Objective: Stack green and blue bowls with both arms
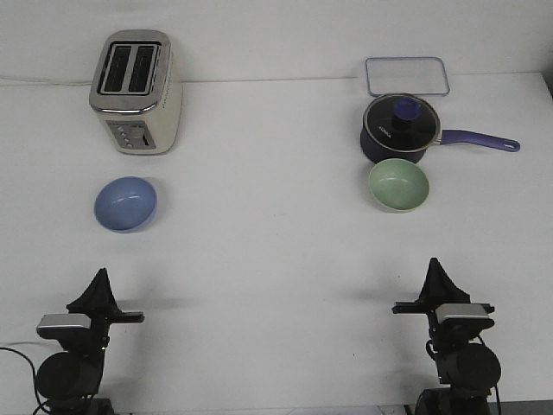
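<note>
The light blue bowl (pixel 125 204) sits upright on the white table at the left, in front of the toaster. The pale green bowl (pixel 398 185) sits upright at the right, just in front of the navy saucepan. My left gripper (pixel 100 275) is low at the near left edge, well short of the blue bowl, with its fingers drawn together to a point and nothing in them. My right gripper (pixel 434 264) is low at the near right edge, short of the green bowl, also drawn to a point and empty.
A cream and steel toaster (pixel 136 92) stands at the back left. A dark navy saucepan (pixel 399 130) with a lid has its long handle pointing right. A clear rectangular container lid (pixel 408 76) lies behind it. The bowls lie far apart on the white tabletop (pixel 268 242).
</note>
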Motion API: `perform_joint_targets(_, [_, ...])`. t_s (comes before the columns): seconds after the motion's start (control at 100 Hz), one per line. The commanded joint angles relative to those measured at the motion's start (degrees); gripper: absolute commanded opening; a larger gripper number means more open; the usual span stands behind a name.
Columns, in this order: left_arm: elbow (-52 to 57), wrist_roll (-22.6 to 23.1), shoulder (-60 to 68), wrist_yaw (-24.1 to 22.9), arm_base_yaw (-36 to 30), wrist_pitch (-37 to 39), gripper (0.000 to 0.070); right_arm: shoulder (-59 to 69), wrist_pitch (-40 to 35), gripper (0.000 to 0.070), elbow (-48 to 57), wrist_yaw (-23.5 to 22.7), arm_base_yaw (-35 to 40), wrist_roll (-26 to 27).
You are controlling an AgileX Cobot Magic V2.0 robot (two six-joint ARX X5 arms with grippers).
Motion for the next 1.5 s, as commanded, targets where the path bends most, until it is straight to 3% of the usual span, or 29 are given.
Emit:
perform_joint_targets(0.0, [-1.09,-0.28,-0.04,0.11,-0.02,0.57,0.0014,0.79,-3.02,0.0001,3.85,0.83,-0.04,11.76])
perform_joint_targets(0.15, [-1.09,-0.28,-0.04,0.11,-0.02,0.57,0.0014,7.98,-10.03,0.0001,13.57,0.92,-0.07,11.3])
perform_joint_targets(0.29, [-1.09,-0.28,-0.04,0.11,-0.02,0.55,0.0014,20.02,-15.04,0.0021,24.81,0.15,-0.15,7.08])
perform_joint_targets(0.34, [-1.11,-0.26,-0.04,0.11,-0.02,0.57,0.0014,24.81,-17.2,0.0136,29.03,-0.11,-0.22,5.7])
perform_joint_targets(0.42, [-1.11,-0.28,-0.04,0.11,-0.02,0.55,0.0014,32.54,-21.09,0.0432,35.67,-0.02,-0.48,4.09])
perform_joint_targets(0.47, [-1.09,-0.26,-0.04,0.11,-0.02,0.57,0.0014,37.59,-23.43,0.0505,39.67,0.0,-0.76,3.45])
perform_joint_targets(0.65, [-1.09,-0.28,-0.04,0.13,-0.02,0.55,0.0014,55.19,-29.44,0.0552,53.13,-0.68,-2.34,1.18])
perform_joint_targets(1.05, [-1.09,-0.26,-0.04,0.11,-0.02,0.57,0.0014,89.07,-36.15,0.0549,74.2,-1.73,-8.04,-3.06])
perform_joint_targets(1.22, [-1.11,-0.26,-0.04,0.11,-0.02,0.55,0.0014,98.99,-38.01,0.0549,78.84,-3.26,-8.7,-3.82])
perform_joint_targets(1.49, [-1.09,-0.26,-0.04,0.11,-0.02,0.55,0.0014,105.88,-35.08,0.0522,79.25,-3.23,-8.68,-4.74])
